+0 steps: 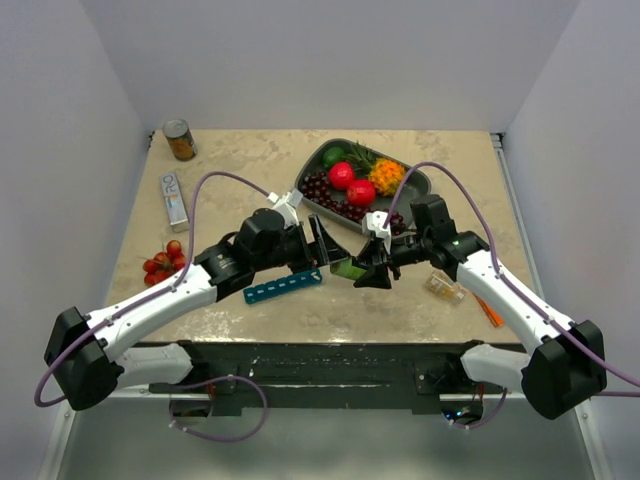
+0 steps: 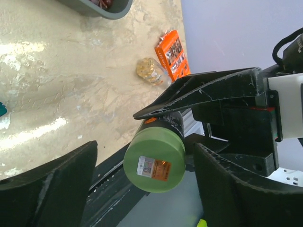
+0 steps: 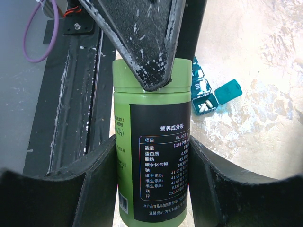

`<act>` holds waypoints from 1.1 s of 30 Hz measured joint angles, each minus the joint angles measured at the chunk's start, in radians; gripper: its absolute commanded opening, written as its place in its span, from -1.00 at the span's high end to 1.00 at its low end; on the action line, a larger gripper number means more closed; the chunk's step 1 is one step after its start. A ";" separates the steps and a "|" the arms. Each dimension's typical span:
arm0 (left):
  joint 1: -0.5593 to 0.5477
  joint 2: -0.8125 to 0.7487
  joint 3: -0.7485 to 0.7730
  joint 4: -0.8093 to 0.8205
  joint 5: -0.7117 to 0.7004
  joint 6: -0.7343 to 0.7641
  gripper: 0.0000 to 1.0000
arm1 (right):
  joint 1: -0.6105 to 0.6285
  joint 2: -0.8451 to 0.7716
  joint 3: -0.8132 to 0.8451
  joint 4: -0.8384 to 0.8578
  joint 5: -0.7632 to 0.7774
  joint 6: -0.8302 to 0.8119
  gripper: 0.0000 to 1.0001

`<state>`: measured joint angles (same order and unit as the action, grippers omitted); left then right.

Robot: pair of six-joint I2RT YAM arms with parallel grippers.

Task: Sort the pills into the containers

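Our right fingers point(image 3: 97, 189) pinch the green bottle point(image 3: 156, 156) over the bench point(image 1: 230, 170); our left fingers point(image 2: 52, 187) stand spread around its cap point(image 2: 154, 163), not touching. The teal organizer point(image 1: 283, 288) lies on the bench nearby. If we close off-centre, the bottle could twist loose and spill.
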<state>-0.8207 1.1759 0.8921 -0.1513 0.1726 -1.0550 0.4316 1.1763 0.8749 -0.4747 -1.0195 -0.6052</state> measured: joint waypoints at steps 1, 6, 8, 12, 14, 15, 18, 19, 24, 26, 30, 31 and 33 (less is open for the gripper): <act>0.000 0.000 0.000 -0.005 0.000 0.001 -0.53 | 0.000 0.000 0.000 0.000 0.000 0.000 1.00; 0.000 0.002 0.000 -0.005 0.023 0.015 -0.51 | 0.000 0.000 0.000 0.000 0.000 0.000 1.00; 0.000 0.006 0.000 0.005 0.047 0.025 -0.46 | 0.000 0.000 0.000 0.001 0.000 0.000 1.00; -0.001 0.013 -0.011 0.059 0.114 0.052 0.05 | 0.000 0.000 0.000 0.001 0.000 0.000 1.00; 0.002 0.013 -0.025 0.077 0.129 0.077 0.33 | -0.001 0.000 0.000 -0.003 -0.002 0.000 1.00; 0.003 0.016 -0.027 0.084 0.132 0.089 0.46 | -0.001 0.000 0.000 -0.003 0.001 0.000 1.00; 0.004 0.018 -0.028 0.097 0.138 0.131 0.83 | -0.001 0.000 0.000 -0.003 0.006 -0.006 1.00; 0.004 0.018 -0.029 0.103 0.143 0.159 0.97 | -0.001 0.000 0.000 -0.003 0.007 -0.008 1.00; 0.023 0.026 -0.046 0.170 0.266 0.423 0.92 | 0.000 0.000 0.000 -0.004 0.012 -0.023 1.00; 0.029 0.038 -0.045 0.180 0.336 0.596 0.45 | 0.000 0.000 -0.001 -0.012 0.017 -0.032 1.00; 0.026 0.058 -0.028 0.151 0.429 1.010 -0.03 | 0.006 0.000 -0.007 -0.029 0.035 -0.045 1.00; 0.023 0.064 -0.022 0.146 0.434 1.083 -0.12 | 0.006 0.000 -0.008 -0.028 0.041 -0.048 1.00; 0.020 0.070 -0.018 0.159 0.438 1.175 -0.36 | 0.006 0.000 -0.010 -0.026 0.049 -0.053 1.00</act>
<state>-0.8009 1.2457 0.8745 0.0082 0.6102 0.1200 0.4377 1.1767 0.8650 -0.5003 -0.9707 -0.6582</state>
